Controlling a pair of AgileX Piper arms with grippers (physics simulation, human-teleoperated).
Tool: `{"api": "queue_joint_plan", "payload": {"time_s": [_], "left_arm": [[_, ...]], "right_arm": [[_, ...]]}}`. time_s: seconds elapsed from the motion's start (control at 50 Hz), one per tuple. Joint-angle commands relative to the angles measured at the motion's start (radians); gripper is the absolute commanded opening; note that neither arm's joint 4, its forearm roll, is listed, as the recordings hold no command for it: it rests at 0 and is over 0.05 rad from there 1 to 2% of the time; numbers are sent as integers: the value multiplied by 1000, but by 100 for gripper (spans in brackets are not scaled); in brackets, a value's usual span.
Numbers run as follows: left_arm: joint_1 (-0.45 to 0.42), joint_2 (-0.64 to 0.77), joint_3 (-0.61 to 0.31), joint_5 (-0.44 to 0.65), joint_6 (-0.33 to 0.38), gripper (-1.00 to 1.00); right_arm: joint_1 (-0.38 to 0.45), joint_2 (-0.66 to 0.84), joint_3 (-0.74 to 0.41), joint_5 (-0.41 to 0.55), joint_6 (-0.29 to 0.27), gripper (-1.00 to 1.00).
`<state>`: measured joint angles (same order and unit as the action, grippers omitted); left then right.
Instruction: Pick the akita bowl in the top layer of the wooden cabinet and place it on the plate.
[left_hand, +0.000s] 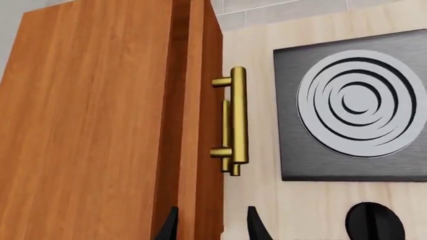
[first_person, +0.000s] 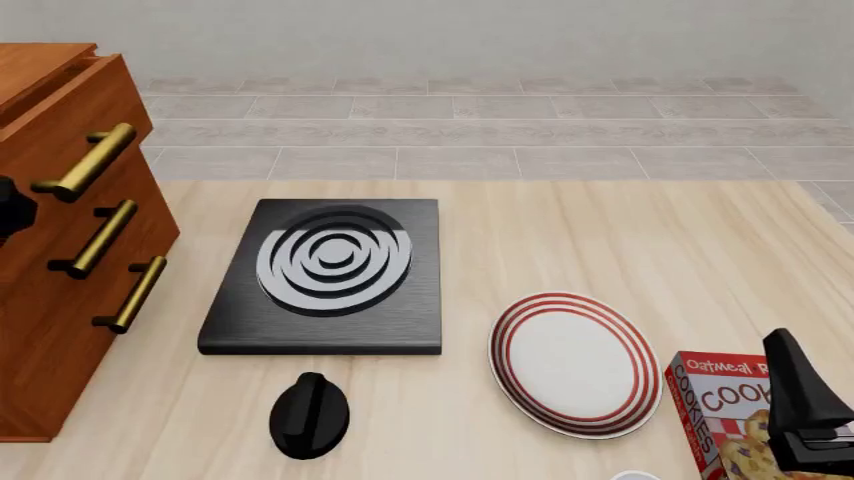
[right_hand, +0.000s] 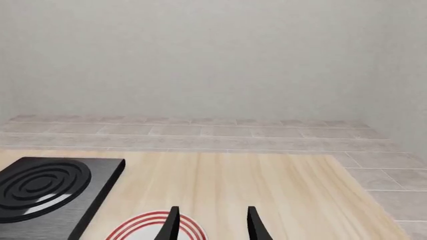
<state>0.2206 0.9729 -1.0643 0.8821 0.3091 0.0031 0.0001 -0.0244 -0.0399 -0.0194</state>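
Observation:
The wooden cabinet (first_person: 54, 300) stands at the table's left with three brass handles. The top layer (first_person: 60, 95) carries the uppermost handle (first_person: 87, 160); only a narrow strip of its inside shows, and the akita bowl is hidden. My left gripper (left_hand: 210, 229) is open, above the cabinet's front edge, with the top handle (left_hand: 238, 115) beyond its fingertips. In the front view only a black part of the left arm (first_person: 8, 210) shows at the left edge. The plate (first_person: 574, 362), white with red rings, lies right of centre. My right gripper (right_hand: 212, 225) is open and empty, near the plate (right_hand: 155, 227).
A black square stove (first_person: 327, 275) with grey rings lies between cabinet and plate. A black knob (first_person: 310, 415) sits in front of it. A red cookie box (first_person: 721, 410) lies at the front right, under my right gripper (first_person: 797, 385). A tiled ledge runs along the back.

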Motion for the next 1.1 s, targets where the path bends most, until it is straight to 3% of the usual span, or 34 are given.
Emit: {"api": "queue_joint_plan", "payload": {"time_s": [0.02,1.1], "left_arm": [[-59,23,25,37,-18,100],[-248,65,-42,63,-75,100]], "right_arm": [[-2,0,1,-1,3,100],[-1,0,-3,-1,8,100]]}}
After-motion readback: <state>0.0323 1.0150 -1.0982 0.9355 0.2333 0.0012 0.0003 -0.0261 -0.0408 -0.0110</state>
